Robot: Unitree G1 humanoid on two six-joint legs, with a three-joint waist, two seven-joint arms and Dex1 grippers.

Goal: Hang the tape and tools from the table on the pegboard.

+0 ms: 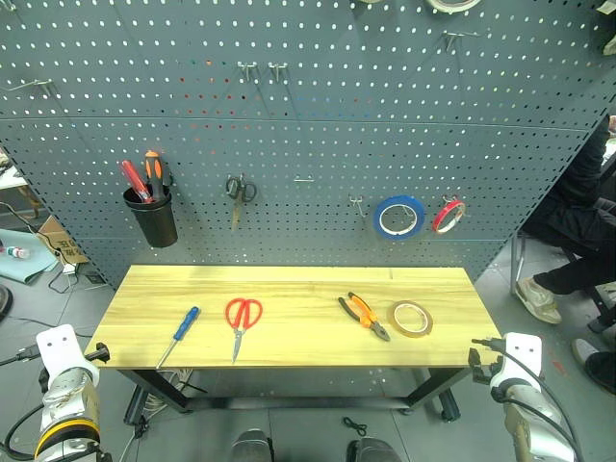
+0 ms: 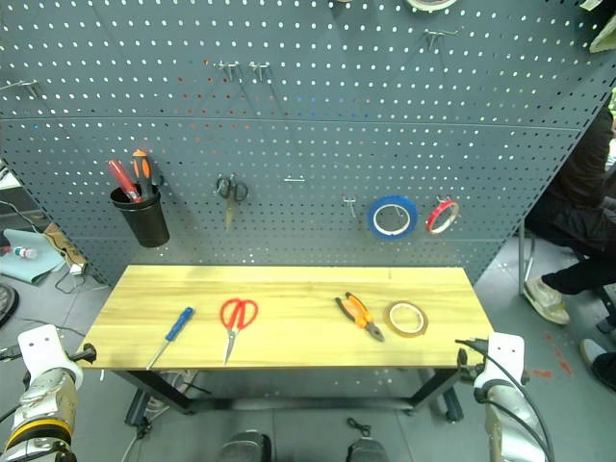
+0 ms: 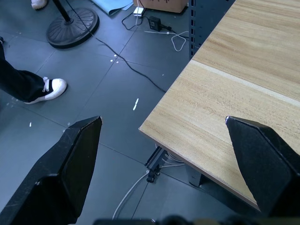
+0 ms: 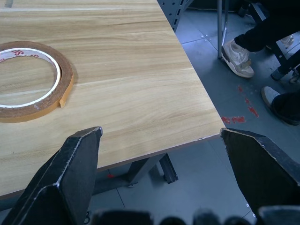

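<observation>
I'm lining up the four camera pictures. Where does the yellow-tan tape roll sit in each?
Left eye: tape roll near the table's right end.
Right eye: same spot, right of the pliers.
Left wrist: not in it.
Right wrist: at the left edge.
Shared landmark: the table.

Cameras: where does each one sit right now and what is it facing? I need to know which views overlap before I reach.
Left eye and right eye views: head camera looking forward and down at the pegboard and table; both arms show at the bottom corners.
Left wrist view: over the open left gripper, facing the table's corner and the floor.
Right wrist view: over the open right gripper, facing the table's other end.
Shared: the tape shows in the right wrist view and both eye views.
</observation>
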